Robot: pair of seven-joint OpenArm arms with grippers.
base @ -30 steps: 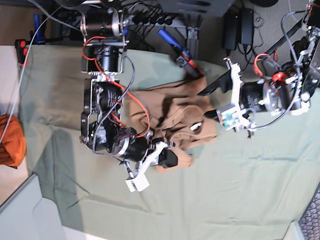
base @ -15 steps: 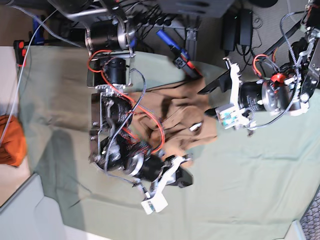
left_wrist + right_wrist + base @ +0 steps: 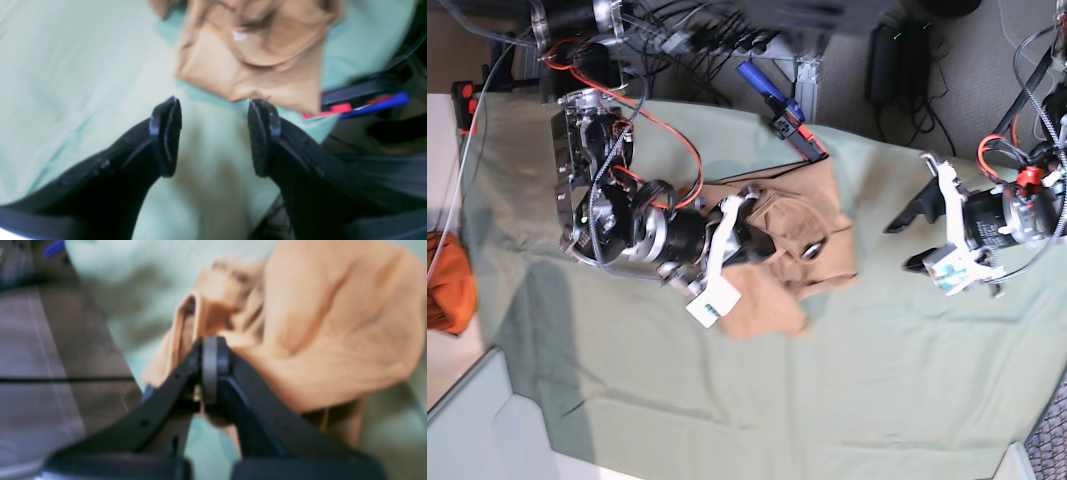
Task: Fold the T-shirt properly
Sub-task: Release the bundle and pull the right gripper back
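Hidden: right gripper (image 3: pixel 210 366) pads blurred, jaws shut, empty, above soft tan cotton T-shirt (image 3: pixel 779 262).
Base-only: left gripper (image 3: pixel 907 238) jaws wide, empty, apart from shirt.

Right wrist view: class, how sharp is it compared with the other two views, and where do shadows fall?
Right wrist view: softest of the three, the shirt and the right gripper both smeared. Left wrist view: mildly blurred, the fingertips clearest. Base view: sharpest, with a dark arm shadow on the green cloth.
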